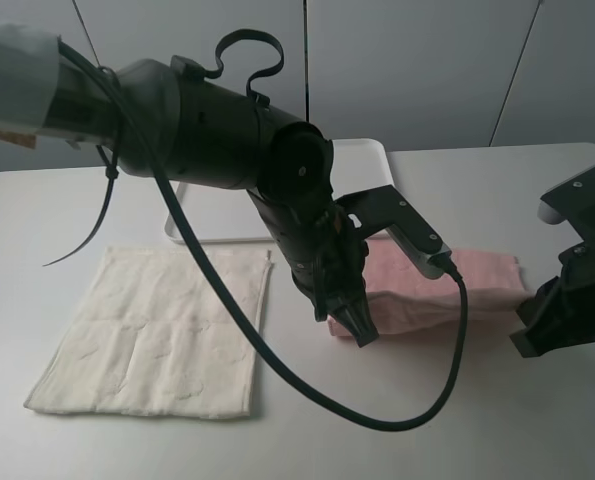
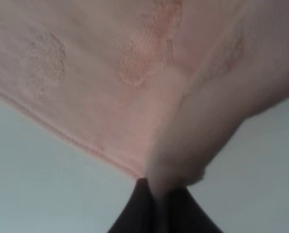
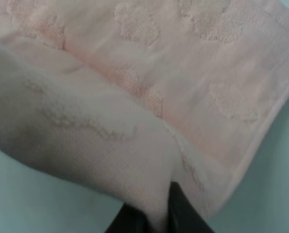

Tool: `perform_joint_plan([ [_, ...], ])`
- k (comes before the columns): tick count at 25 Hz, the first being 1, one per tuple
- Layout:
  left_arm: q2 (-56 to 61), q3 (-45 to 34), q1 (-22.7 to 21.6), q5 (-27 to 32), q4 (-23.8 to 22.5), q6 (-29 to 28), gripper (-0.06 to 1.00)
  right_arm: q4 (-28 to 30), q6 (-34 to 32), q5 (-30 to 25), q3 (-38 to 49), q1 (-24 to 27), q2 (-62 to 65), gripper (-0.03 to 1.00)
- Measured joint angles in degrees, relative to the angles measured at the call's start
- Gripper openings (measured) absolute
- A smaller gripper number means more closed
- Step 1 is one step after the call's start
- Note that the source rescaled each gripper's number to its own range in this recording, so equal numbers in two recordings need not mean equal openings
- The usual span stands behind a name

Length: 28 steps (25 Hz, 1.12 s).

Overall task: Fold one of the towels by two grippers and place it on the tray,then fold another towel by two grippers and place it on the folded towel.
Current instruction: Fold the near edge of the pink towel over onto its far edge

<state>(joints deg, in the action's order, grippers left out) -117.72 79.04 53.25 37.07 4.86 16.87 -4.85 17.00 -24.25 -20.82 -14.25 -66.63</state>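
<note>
My left fingers (image 2: 134,213) and right fingers (image 3: 185,213) are each clamped on a lifted edge of the pink towel (image 1: 482,280) near the tray (image 1: 367,165).

Note for you: a white matte desk (image 1: 537,430) spreads out on every side of the left end effector (image 1: 361,333) and runs on beneath the right end effector (image 1: 537,335). Beyond both, past the desk's far edge, stands a pale grey panelled wall (image 1: 417,70). Thin dark seams divide it: one upright behind the left end effector, one slanted behind the right. Light is soft and even, with faint shadows on the desk. In your wrist views the desk close to each end effector reads pale blue-grey.
</note>
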Motion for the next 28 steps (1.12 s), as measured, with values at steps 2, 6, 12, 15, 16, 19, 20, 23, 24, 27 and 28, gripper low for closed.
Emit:
perform_joint_plan([
  [2,0.6,-0.1,0.0,-0.2,0.2,0.0,0.0,0.2,-1.0,0.0,0.0,0.0,-0.3,0.03],
  [6,3.0,-0.1,-0.1,-1.9,0.6,0.0,0.0,0.8,-1.6,0.3,-0.1,0.0,-0.4,0.03],
  [12,4.8,-0.1,-0.1,-6.4,0.0,0.0,0.0,0.8,-5.6,2.5,-0.1,0.0,-0.5,0.03],
  [15,4.8,-0.1,-0.1,-6.5,-0.3,0.0,0.0,1.2,-8.5,3.9,-0.2,0.0,-0.5,0.03],
  [16,4.8,-0.1,-0.1,-6.7,-0.3,0.0,0.0,1.5,-9.6,4.6,-0.2,0.0,-0.5,0.03],
  [19,4.8,-0.1,-0.1,-8.0,-0.4,0.0,0.0,4.1,-13.1,5.9,-0.2,0.0,-0.5,0.03],
  [20,4.8,-0.1,-0.1,-8.6,-0.4,0.0,0.0,4.9,-14.5,6.1,-0.3,0.0,-0.7,0.03],
  [23,4.7,-0.1,-0.5,-9.6,-0.7,0.0,0.0,7.5,-18.0,6.9,-0.3,0.0,-2.1,0.03],
  [24,4.6,-0.1,-0.8,-9.7,-0.9,0.0,0.0,7.9,-18.7,7.3,-0.3,0.0,-3.0,0.03],
  [27,4.0,-0.1,-2.4,-10.0,-1.2,-0.1,0.0,8.5,-20.9,9.9,-0.3,0.0,-5.4,0.03],
  [28,3.6,-0.1,-3.1,-10.2,-1.2,-0.2,0.0,8.5,-21.4,11.2,-0.3,0.0,-6.1,0.03],
])
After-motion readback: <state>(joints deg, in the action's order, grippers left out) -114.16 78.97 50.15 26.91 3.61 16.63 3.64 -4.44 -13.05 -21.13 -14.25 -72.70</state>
